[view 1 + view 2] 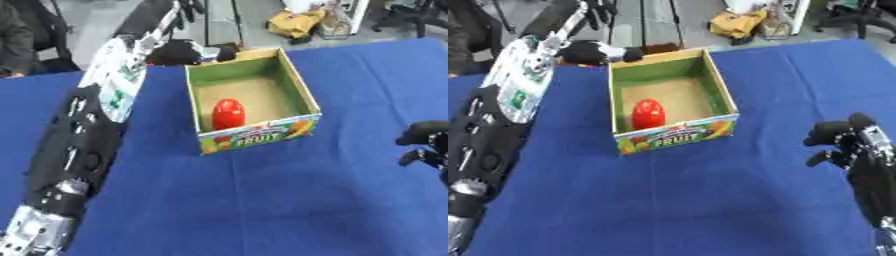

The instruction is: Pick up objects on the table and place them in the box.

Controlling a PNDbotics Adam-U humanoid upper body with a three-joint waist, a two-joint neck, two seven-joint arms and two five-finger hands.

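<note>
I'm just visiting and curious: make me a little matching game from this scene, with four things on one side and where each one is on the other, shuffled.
Things:
1. red object
2. box
3. left hand
4. right hand

Places:
A. near the right edge of the blue table, apart from the box, fingers curled, holding nothing
B. on the blue tablecloth, its top open
C. by the box's far left corner
D. inside the box, on its floor

Pairs: 1-D, 2-B, 3-C, 4-A
</note>
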